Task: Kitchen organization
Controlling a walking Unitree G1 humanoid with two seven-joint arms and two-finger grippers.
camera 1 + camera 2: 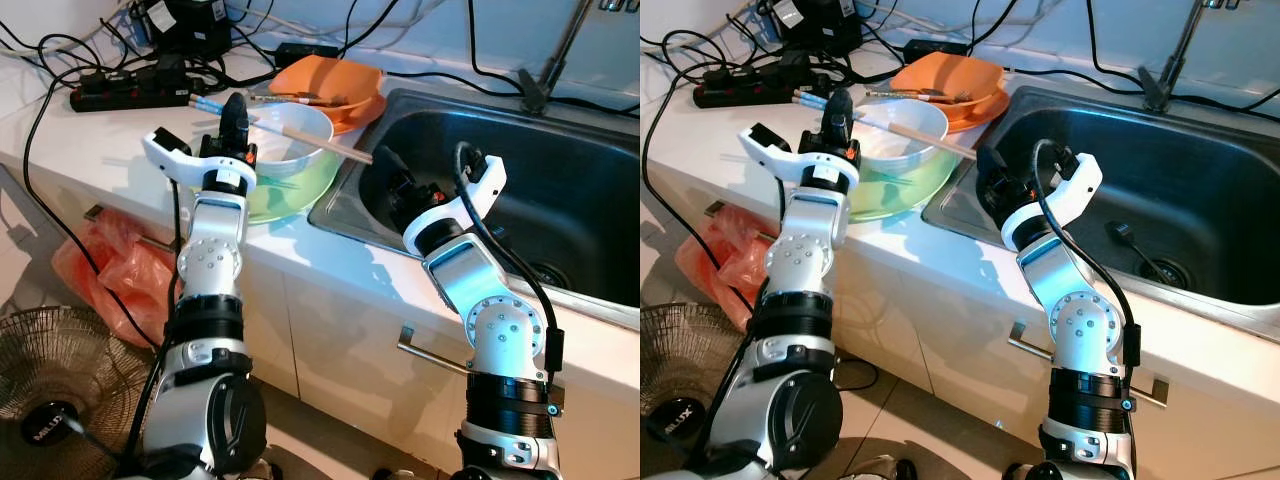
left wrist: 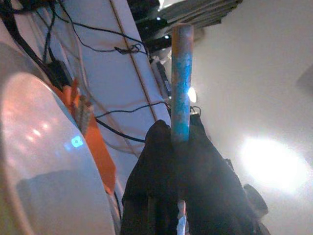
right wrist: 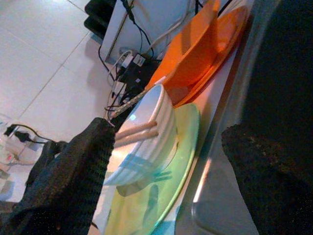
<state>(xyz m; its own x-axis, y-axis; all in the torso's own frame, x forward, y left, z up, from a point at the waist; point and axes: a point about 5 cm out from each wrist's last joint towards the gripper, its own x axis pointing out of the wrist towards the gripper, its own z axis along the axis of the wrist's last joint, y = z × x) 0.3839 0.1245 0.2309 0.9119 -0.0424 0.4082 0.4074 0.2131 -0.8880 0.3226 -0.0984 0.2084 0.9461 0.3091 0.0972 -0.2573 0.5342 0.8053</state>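
A pair of chopsticks (image 1: 300,135) is held in the air above a white bowl (image 1: 300,150), which is set in a green plate (image 1: 300,195) on the white surface (image 1: 90,130). The long axis of the chopsticks runs from the blue-patterned ends, held at the left gripper (image 1: 234,112), over the bowl to the plain wooden tips, which are pointed toward the sink (image 1: 560,190). The jaws of the left gripper are closed on the blue ends, as is seen in the left wrist view, where one blue stick (image 2: 180,83) juts out past the black fingers (image 2: 156,181). Beyond those jaws an orange bowl (image 1: 335,85) and a black power strip (image 1: 125,92) are seen. The right gripper (image 1: 385,165) is held at the sink's near edge, its jaws parted with nothing between them; the bowl and plate lie ahead of them.
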